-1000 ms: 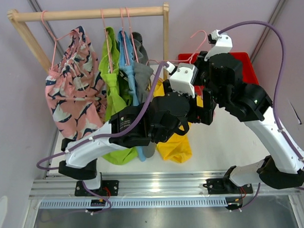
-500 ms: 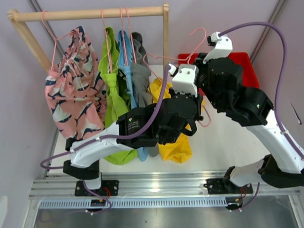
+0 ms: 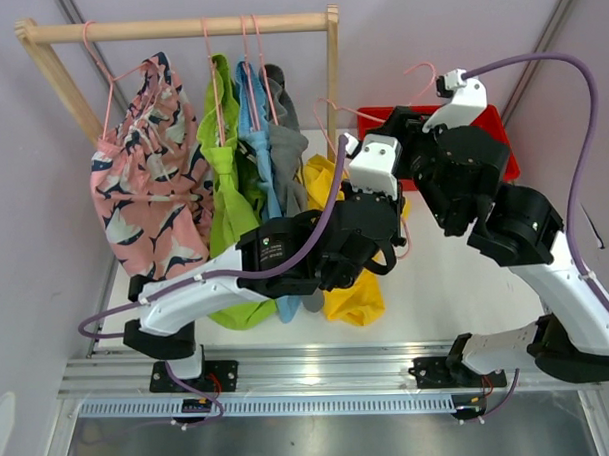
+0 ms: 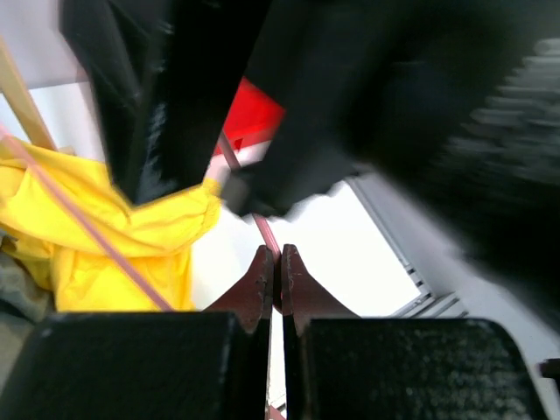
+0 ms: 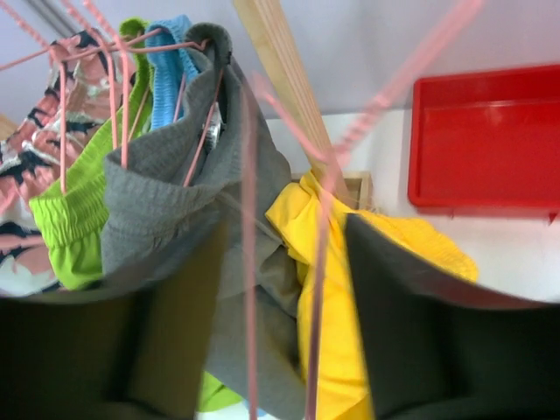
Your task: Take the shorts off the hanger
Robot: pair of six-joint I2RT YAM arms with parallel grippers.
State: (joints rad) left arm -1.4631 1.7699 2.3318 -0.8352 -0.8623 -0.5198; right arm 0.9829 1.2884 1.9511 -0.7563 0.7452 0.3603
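Observation:
Yellow shorts (image 3: 347, 297) (image 4: 96, 236) (image 5: 350, 289) lie on the table behind the left arm, off the rack, with a pink hanger (image 3: 352, 110) above them. My left gripper (image 4: 273, 254) is shut on a thin pink wire of that hanger (image 4: 261, 229). My right gripper (image 5: 284, 236) is open, and two hanger wires (image 5: 249, 262) pass between its fingers without being pinched. Pink patterned shorts (image 3: 148, 193), lime green shorts (image 3: 223, 181), light blue shorts (image 3: 252, 110) and grey shorts (image 3: 285, 149) (image 5: 175, 175) hang on pink hangers from the rack.
The wooden rack (image 3: 177, 27) spans the back left, and its right post (image 3: 332, 67) (image 5: 280, 70) stands just behind the yellow shorts. A red tray (image 3: 491, 131) (image 5: 486, 140) lies at the back right, partly covered by the right arm. A purple wall closes the back.
My left gripper has shut on the hanger wire and my right gripper has opened. The right arm has pulled up and to the right, and the hanger's hook sits further right.

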